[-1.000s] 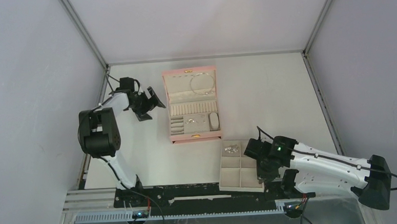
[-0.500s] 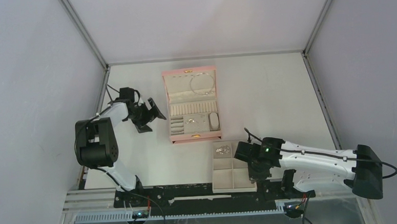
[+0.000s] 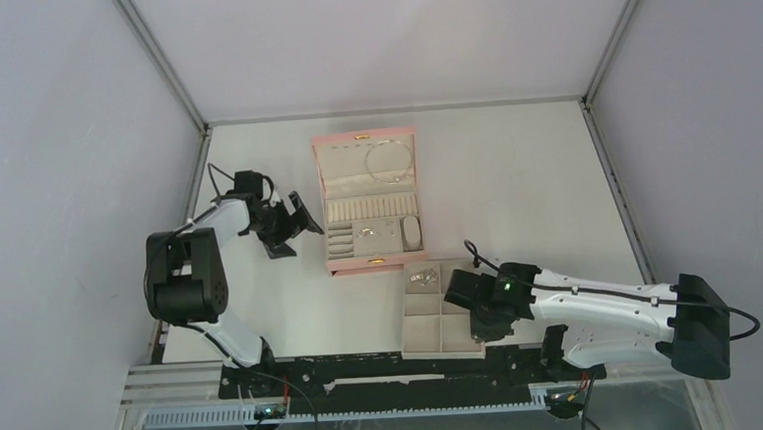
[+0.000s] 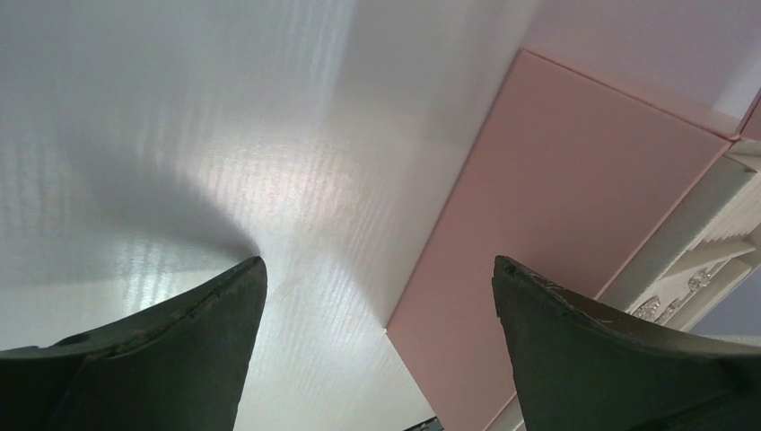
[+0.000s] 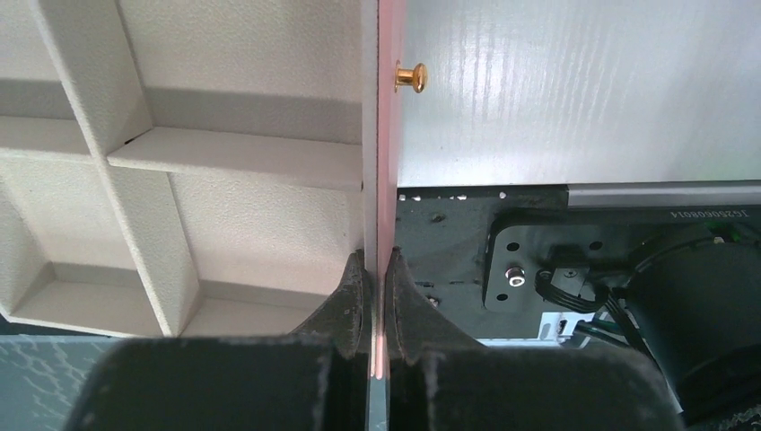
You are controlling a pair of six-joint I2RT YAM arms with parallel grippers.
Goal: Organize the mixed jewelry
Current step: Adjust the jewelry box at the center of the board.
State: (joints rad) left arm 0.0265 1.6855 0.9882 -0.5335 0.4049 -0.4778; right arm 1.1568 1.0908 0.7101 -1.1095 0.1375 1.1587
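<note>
The mixed jewelry shows as tiny silver pieces [image 3: 420,277] in the far left cell of the beige compartment tray [image 3: 424,332], more silver bits [image 3: 364,234] in the open pink box [image 3: 341,266], and a thin looped chain [image 3: 390,161] in its lid. My right gripper [image 3: 482,330] is shut on the tray's right wall [image 5: 370,135], pinching the thin pink-faced edge between both fingers [image 5: 378,260]. My left gripper [image 3: 299,214] hangs open just left of the box; its wrist view has the pink side [image 4: 556,197] between wide-set fingers [image 4: 377,265] and silver bits [image 4: 669,301] inside.
A small gold knob [image 5: 411,77] sticks out of the tray's pink outer face. The tray lies just in front of the pink box, close to the black base rail [image 3: 366,369] at the table's near edge. Grey walls enclose the white table [image 3: 514,188].
My right gripper has dragged the compartment tray to the left, nearer the front of the pink box. The left gripper has shifted slightly and stays open.
</note>
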